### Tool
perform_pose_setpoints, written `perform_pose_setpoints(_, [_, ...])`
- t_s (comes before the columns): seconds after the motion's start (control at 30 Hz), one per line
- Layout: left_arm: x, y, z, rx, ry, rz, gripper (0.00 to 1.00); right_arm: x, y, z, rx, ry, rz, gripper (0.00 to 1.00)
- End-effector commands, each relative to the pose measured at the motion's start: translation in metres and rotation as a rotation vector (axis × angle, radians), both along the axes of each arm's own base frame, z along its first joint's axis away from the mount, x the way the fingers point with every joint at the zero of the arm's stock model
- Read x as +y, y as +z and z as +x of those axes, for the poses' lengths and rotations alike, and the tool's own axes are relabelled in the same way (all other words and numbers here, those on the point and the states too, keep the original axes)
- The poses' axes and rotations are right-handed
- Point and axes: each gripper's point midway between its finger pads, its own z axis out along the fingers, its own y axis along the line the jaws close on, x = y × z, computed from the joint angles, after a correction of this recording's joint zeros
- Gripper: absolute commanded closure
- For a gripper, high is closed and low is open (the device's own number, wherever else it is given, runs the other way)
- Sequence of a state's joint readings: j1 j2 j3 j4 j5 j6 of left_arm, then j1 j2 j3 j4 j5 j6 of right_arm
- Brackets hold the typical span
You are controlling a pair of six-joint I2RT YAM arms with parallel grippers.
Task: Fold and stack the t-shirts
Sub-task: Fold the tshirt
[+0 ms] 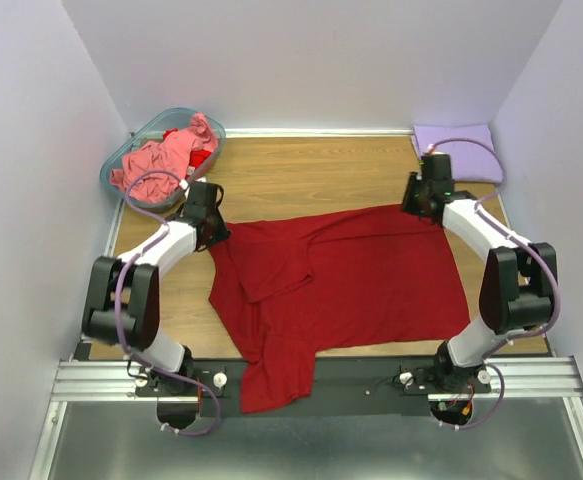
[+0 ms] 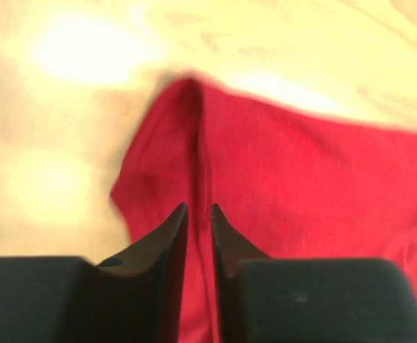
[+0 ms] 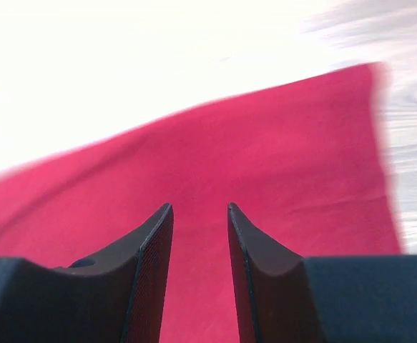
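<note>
The dark red t-shirt (image 1: 351, 275) lies spread on the wooden table, with one sleeve hanging over the near edge. My left gripper (image 1: 209, 222) is at its far left corner. In the left wrist view the left gripper (image 2: 198, 209) is still closing over a raised ridge of the red cloth (image 2: 294, 186). My right gripper (image 1: 426, 200) is at the far right corner. In the right wrist view the right gripper (image 3: 199, 207) has its jaws a little apart over flat red cloth (image 3: 280, 143), with no pinch showing. The lavender t-shirt (image 1: 458, 150) lies folded at the back right. The salmon-pink t-shirt (image 1: 161, 158) is bunched in the basket.
The translucent teal basket (image 1: 121, 160) stands at the back left corner, and a bright red cloth (image 1: 201, 158) also shows inside it. White walls close in the table on three sides. Bare wood (image 1: 311, 175) shows between the shirt and the back wall.
</note>
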State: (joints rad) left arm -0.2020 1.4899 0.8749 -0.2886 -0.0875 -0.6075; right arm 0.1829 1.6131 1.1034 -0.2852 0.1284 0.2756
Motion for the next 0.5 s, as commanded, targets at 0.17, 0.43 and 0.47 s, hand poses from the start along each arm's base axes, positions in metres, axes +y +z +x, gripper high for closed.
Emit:
perform_pose_setpoints(0.17, [-0.005, -0.002, 0.051, -0.035, -0.055, 0.024, 0.78, -0.071, -0.034, 0.032, 0.009, -0.244, 0.232, 0.59])
perform_pose_setpoints(0.43, [0.017, -0.041, 0.061, 0.06, -0.001, 0.079, 0.82, -0.108, -0.077, 0.016, 0.074, -0.38, 0.329, 0.64])
perform_pose_setpoints(0.47, [0.025, -0.044, 0.063, 0.066, 0.015, 0.094, 0.83, -0.113, -0.085, 0.01, 0.093, -0.403, 0.332, 0.64])
